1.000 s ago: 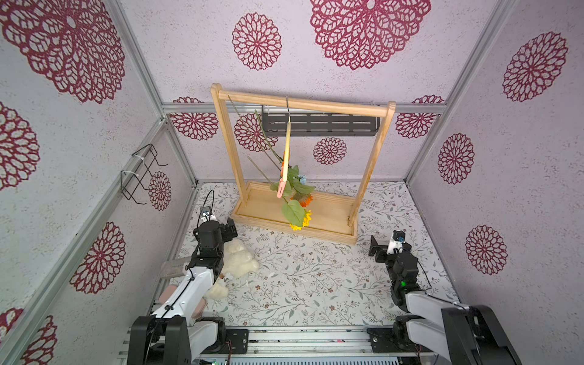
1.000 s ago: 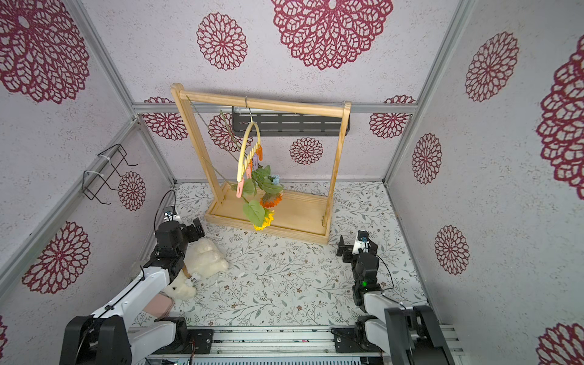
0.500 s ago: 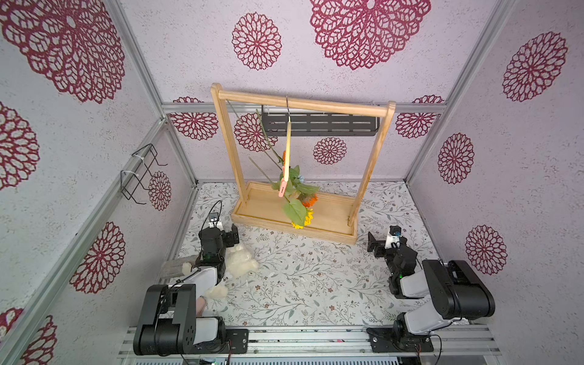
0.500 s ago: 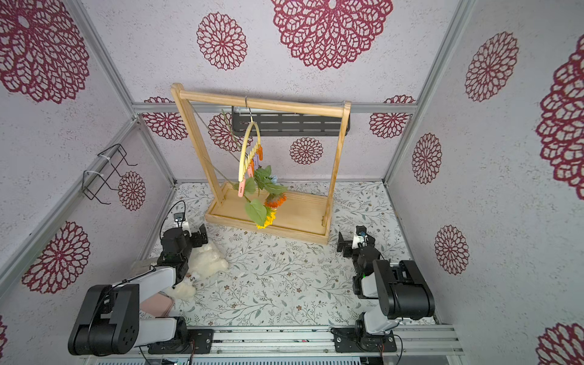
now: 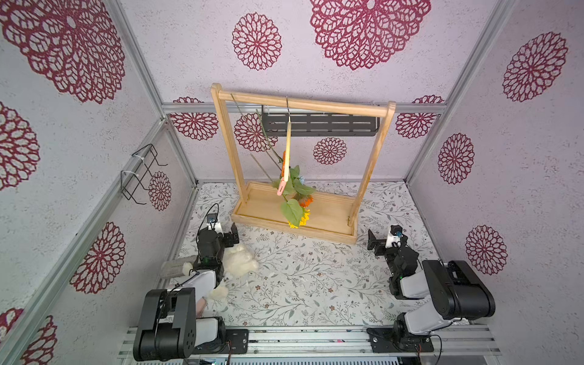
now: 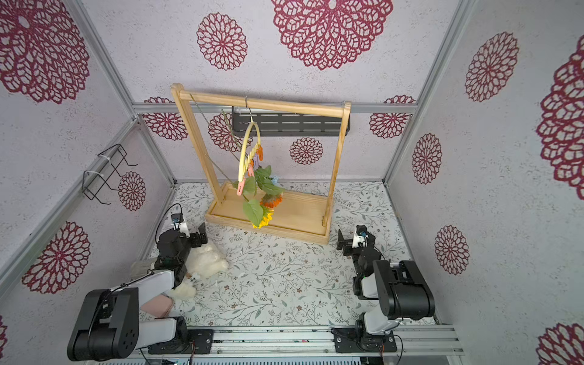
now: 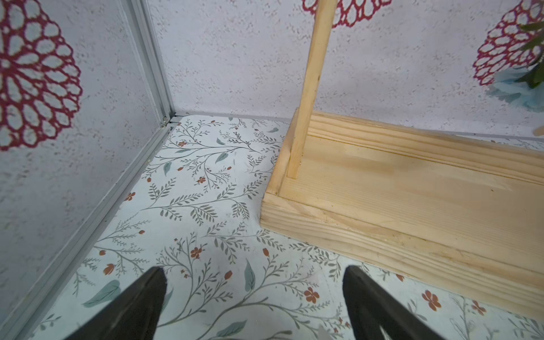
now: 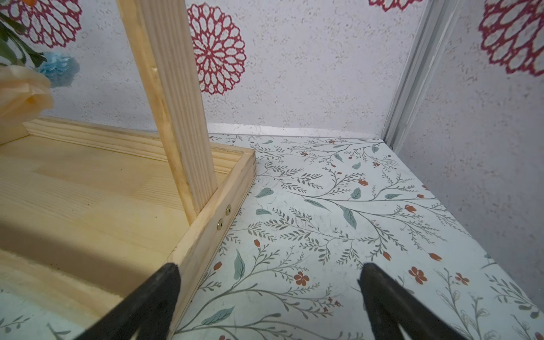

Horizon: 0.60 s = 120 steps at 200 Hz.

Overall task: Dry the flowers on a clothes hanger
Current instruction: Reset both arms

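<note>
The pale-yellow clothes hanger point(image 5: 287, 148) point(image 6: 245, 151) hangs by its hook from the wooden rack's top bar point(image 5: 316, 106). Pink, orange and lilac clothespins on it hold the flowers point(image 5: 295, 189) point(image 6: 264, 186) head down above the rack's base. The sunflower point(image 6: 264, 218) hangs lowest, with the orange gerbera point(image 6: 272, 199) above it. The blue carnation point(image 8: 60, 69) and the peach rose point(image 8: 23, 91) show in the right wrist view. My left gripper point(image 5: 227, 236) point(image 7: 254, 279) sits open and empty, low over the mat near the base's left corner. My right gripper point(image 5: 376, 243) point(image 8: 269, 276) is open and empty by the right corner.
The rack's wooden base point(image 5: 284, 225) stands at the back of the floral mat. A white plush toy point(image 5: 238, 260) lies beside my left arm, with a pink item point(image 6: 158, 306) near it. A black shelf point(image 5: 319, 124) and a black wire rack point(image 5: 139, 177) hang on the walls.
Both arms have folded back, and their large black joints have come into view by the front rail. Both grippers stay open and low. The hanger and flowers have hardly moved.
</note>
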{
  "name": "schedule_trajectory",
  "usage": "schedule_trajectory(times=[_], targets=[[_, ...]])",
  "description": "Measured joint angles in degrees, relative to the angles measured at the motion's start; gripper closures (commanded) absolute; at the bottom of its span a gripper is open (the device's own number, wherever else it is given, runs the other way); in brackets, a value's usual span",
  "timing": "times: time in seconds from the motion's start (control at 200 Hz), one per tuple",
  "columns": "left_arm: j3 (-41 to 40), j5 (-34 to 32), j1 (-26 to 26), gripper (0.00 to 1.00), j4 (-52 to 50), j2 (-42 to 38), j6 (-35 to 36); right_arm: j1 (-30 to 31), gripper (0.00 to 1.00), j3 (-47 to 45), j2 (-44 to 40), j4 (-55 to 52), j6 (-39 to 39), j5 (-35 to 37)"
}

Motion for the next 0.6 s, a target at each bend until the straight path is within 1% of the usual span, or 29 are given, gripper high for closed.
schedule_trajectory(times=[0.12,0.175,0.385,0.6], targets=[[-0.2,1.3,3.4,0.03,9.0,8.5,-0.5,0.0,0.0,-0.1,0.0,0.3,-0.1,0.0],[-0.2,1.8,4.3,0.03,9.5,10.7,-0.9,0.0,0.01,-0.1,0.0,0.5,-0.1,0.0],[2.7,3.6,5.6,0.03,9.0,11.1,-2.0,0.0,0.0,-0.1,0.0,1.1,-0.1,-0.1],[2.8,3.7,5.6,0.03,8.9,11.2,-2.5,0.0,0.01,-0.1,0.0,1.1,-0.1,-0.1]])
